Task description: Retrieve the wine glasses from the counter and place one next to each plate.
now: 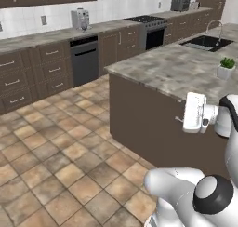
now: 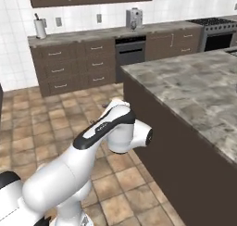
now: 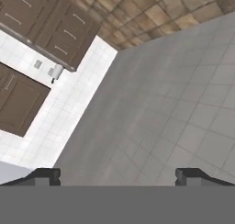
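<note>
Hand view shows the claw (image 3: 117, 175) spread wide (holding nothing) facing a wall; driving blind toward the tabletop (image 1: 56, 35) risks striking the island (image 1: 153, 123).

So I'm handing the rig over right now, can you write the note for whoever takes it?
Gripper: open, fingertips wide apart, nothing between them; it points at a wall and the tiled floor.
Position: the base stands on the floor beside the marble island, which carries a sink and a small potted plant. The counter runs along the tiled back wall across the floor.
Done: no wine glass is in the gripper, and no placement can be confirmed.
Left: locate both wine glasses on the counter, fetch them, and set one next to each plate.
</note>
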Controlling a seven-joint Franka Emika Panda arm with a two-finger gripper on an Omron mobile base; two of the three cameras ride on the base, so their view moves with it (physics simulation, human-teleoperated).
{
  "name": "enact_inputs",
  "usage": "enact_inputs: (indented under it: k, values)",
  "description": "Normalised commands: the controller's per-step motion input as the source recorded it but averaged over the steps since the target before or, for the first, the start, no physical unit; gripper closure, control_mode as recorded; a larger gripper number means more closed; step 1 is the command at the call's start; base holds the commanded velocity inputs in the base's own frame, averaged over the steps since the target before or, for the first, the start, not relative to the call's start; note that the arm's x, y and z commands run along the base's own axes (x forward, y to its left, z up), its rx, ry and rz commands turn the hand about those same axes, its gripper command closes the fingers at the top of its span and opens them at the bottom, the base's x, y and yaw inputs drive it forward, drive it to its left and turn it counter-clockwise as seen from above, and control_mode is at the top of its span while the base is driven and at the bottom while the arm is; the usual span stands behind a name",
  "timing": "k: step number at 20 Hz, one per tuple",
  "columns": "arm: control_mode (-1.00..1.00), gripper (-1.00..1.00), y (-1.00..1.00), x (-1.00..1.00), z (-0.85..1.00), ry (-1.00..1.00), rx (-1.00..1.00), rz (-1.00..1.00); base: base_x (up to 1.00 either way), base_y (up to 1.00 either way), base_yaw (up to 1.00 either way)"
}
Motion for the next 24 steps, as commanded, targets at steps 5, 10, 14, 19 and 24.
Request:
enact_inputs:
  k: [5,10,14,19,24]
  values:
    - [1.00,-1.00,0.00,0.00,0.00,0.00,0.00,0.00,0.79,1.00,-0.12]
    - [1.00,-1.00,0.00,0.00,0.00,0.00,0.00,0.00,0.81,1.00,-0.11]
    - [1.00,-1.00,0.00,0.00,0.00,0.00,0.00,0.00,0.91,1.00,-0.08]
    - [1.00,-1.00,0.00,0.00,0.00,0.00,0.00,0.00,0.96,1.00,-0.06]
    - [1.00,-1.00,0.00,0.00,0.00,0.00,0.00,0.00,0.97,1.00,-0.03]
